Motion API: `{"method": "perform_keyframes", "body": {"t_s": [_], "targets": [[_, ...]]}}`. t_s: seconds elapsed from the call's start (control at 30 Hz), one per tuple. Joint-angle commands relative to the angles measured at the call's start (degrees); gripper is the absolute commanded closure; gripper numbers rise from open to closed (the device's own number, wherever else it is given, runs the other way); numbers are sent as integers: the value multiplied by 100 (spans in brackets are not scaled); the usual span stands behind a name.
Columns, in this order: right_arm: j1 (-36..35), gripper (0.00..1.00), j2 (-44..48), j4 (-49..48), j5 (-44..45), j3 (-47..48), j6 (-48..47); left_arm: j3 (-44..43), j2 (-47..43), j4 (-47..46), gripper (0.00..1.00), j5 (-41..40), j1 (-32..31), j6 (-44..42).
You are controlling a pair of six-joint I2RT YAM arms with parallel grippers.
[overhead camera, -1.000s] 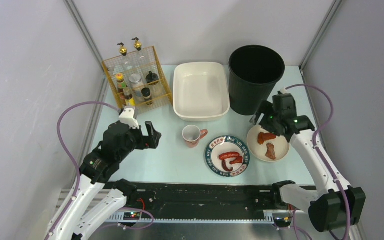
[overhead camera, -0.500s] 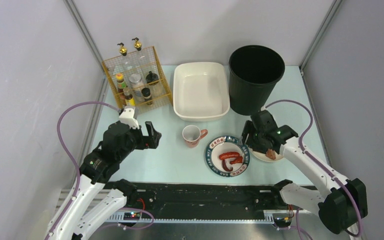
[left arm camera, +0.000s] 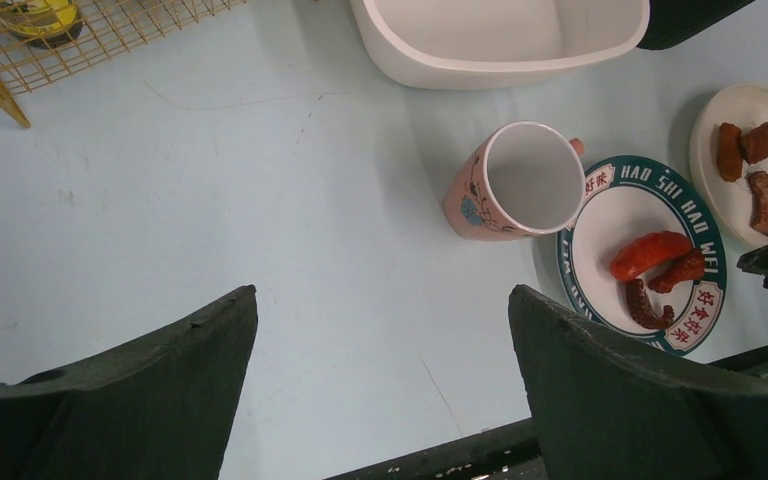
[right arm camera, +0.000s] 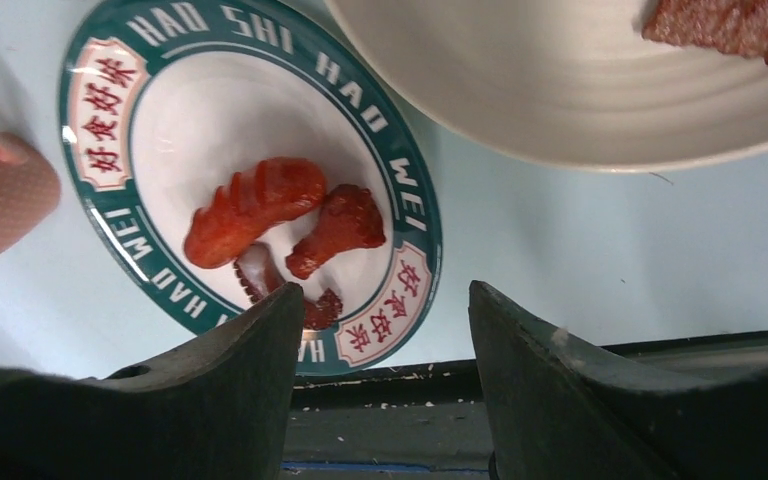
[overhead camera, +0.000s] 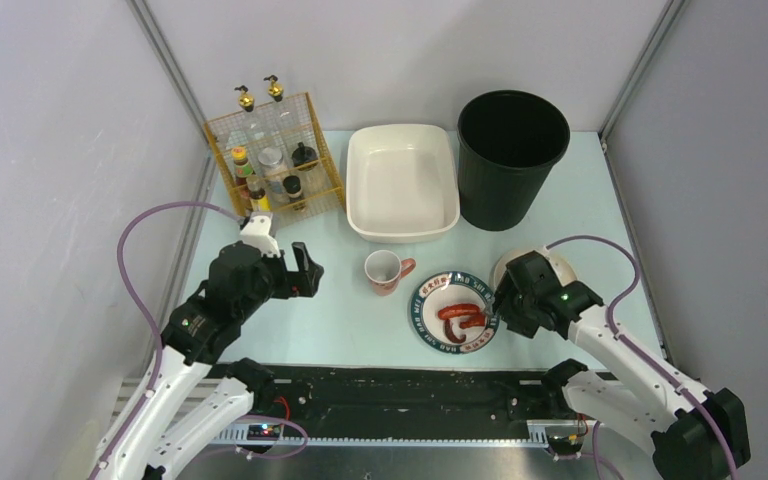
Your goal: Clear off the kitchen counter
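Observation:
The kitchen counter (overhead camera: 340, 320) carries a pink mug (overhead camera: 387, 270), a green-rimmed plate (overhead camera: 430, 305) with red sausages (overhead camera: 460, 314), and a cream plate (overhead camera: 558, 264) mostly hidden under my right arm. My right gripper (overhead camera: 493, 315) is open and empty, low over the green plate's right near rim. In the right wrist view it (right arm camera: 385, 290) frames that rim (right arm camera: 410, 290), with the sausages (right arm camera: 255, 210) just beyond and the cream plate (right arm camera: 560, 90) above. My left gripper (overhead camera: 305, 270) is open and empty, left of the mug. In the left wrist view it (left arm camera: 382, 295) is over bare counter, short of the mug (left arm camera: 515, 180).
A white basin (overhead camera: 402, 180) stands at the back centre, a black bin (overhead camera: 512, 155) to its right, and a yellow wire rack (overhead camera: 275, 165) of bottles at the back left. A black strip runs along the counter's near edge (overhead camera: 400, 385). Meat pieces (left arm camera: 750, 165) lie on the cream plate.
My right arm swung from beside the bin, over the cream plate, left and nearer, down to the green plate's right rim. The left arm has not moved.

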State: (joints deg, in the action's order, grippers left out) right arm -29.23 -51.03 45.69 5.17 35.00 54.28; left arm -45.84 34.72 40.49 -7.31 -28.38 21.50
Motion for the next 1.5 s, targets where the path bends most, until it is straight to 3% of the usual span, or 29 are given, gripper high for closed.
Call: {"method": "perform_keyframes", "body": {"t_s": [0.0, 0.33, 0.93, 1.07, 1.27, 1.47], "targets": [[-67, 36, 124, 77, 127, -213, 335, 4, 20, -44, 2, 33, -18, -9], [-86, 51, 263, -530, 7, -962, 688, 5, 98, -42, 2, 33, -19, -10], [-174, 63, 687, -1565, 50, -1883, 1270, 5, 200, -49, 2, 60, -16, 3], [-206, 73, 702, -1650, 99, -1933, 1308, 9, 185, -49, 2, 50, -18, -1], [-264, 100, 685, -1831, 149, -1971, 1346, 9, 184, -50, 2, 37, -18, 5], [-342, 100, 980, -1829, 212, -1904, 1288, 6, 184, -50, 2, 29, -22, 0]]}}
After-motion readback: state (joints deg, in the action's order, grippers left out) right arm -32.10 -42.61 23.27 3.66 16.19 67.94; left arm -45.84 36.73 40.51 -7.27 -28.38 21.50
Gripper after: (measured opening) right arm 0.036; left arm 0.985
